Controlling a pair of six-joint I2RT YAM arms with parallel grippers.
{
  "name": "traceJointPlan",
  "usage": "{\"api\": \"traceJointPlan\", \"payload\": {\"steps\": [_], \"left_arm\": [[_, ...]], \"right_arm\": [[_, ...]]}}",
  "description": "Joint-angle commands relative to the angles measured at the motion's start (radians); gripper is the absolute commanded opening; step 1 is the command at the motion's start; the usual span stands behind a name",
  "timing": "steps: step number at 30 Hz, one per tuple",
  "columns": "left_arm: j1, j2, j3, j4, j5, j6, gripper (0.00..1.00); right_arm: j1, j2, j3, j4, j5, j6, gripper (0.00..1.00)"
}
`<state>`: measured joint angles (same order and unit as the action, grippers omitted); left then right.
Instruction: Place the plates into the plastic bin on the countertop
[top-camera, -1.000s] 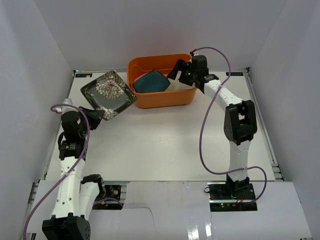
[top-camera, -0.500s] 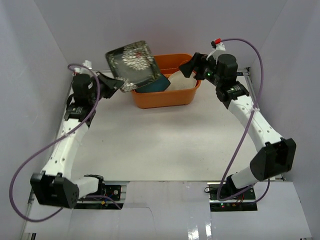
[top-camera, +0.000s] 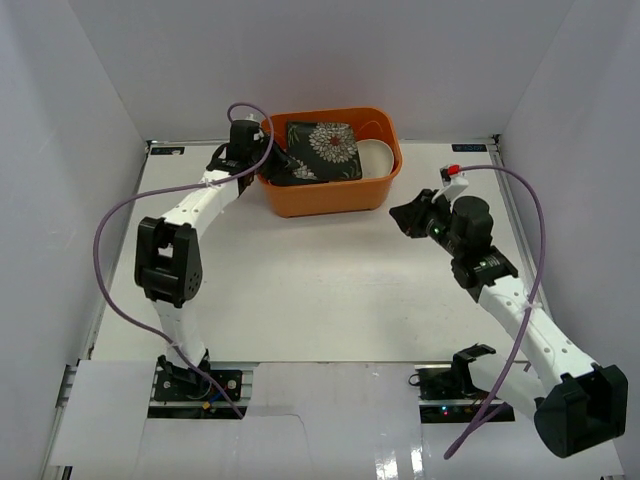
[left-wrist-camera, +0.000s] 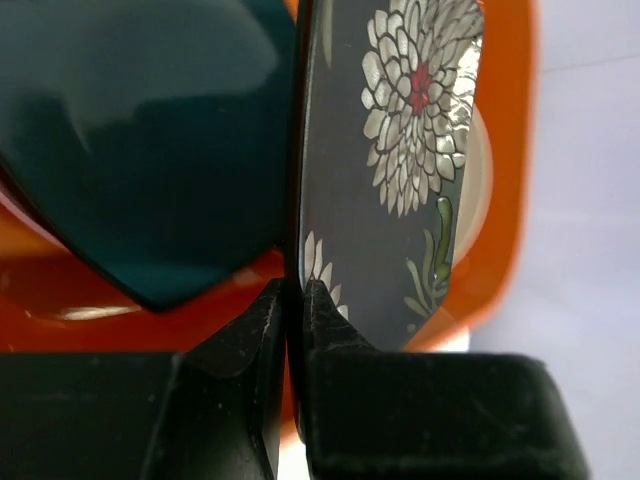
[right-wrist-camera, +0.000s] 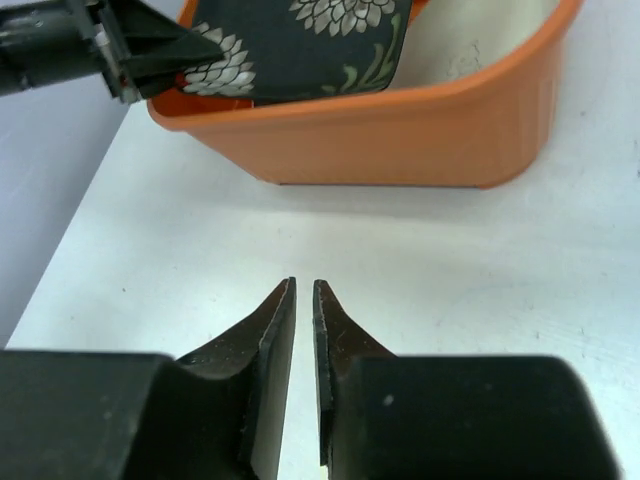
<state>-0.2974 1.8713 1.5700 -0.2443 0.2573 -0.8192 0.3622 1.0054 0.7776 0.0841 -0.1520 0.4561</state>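
Left hand (left-wrist-camera: 295, 300) grips the black floral plate (top-camera: 322, 150) in the orange bin (top-camera: 330, 196); right hand (right-wrist-camera: 303, 295) closed, empty.

Lighting: bright, even, diffuse, from overhead. Shadows: faint and soft on the white countertop (top-camera: 300, 280), with a thin one under the plastic bin (top-camera: 330, 198). Glare: soft highlights on the teal plate (left-wrist-camera: 150, 130). Focus: left wrist view sharp on the black floral plate (left-wrist-camera: 400, 230), teal plate behind it soft; right wrist view fairly sharp.

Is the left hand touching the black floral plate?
Touching. The left wrist view shows the left hand with both fingers clamped on the edge of the plate.
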Motion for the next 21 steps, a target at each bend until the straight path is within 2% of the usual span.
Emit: {"api": "traceJointPlan", "payload": {"steps": [1,8,10,11,13,14,15,18,21], "left_arm": [[0.000,0.029,0.132,0.103,0.013,0.000,0.00],[0.000,0.181,0.225,0.066,0.014,0.002,0.01],[0.000,0.215,0.235,0.050,0.017,0.005,0.14],[0.000,0.221,0.239,0.050,0.019,0.006,0.36],[0.000,0.232,0.245,0.048,0.026,0.011,0.58],[0.000,0.232,0.248,0.043,0.030,0.012,0.85],[0.000,0.232,0.258,0.039,0.031,0.015,0.96],[0.001,0.204,0.269,0.028,0.034,0.035,0.98],[0.000,0.134,0.266,0.025,0.020,0.066,0.98]], "right_arm": [[0.000,-0.091,-0.066,0.062,0.035,0.001,0.19],[0.001,-0.134,-0.118,0.022,0.043,-0.022,0.33],[0.001,-0.140,-0.126,0.016,0.049,-0.023,0.39],[0.001,-0.143,-0.129,0.014,0.051,-0.025,0.41],[0.003,-0.151,-0.129,0.011,0.055,-0.025,0.49],[0.001,-0.152,-0.127,0.009,0.057,-0.025,0.52],[0.001,-0.156,-0.127,0.008,0.058,-0.025,0.54],[0.001,-0.163,-0.112,-0.009,0.072,-0.030,0.62],[0.001,-0.171,-0.092,-0.026,0.094,-0.040,0.78]]}}
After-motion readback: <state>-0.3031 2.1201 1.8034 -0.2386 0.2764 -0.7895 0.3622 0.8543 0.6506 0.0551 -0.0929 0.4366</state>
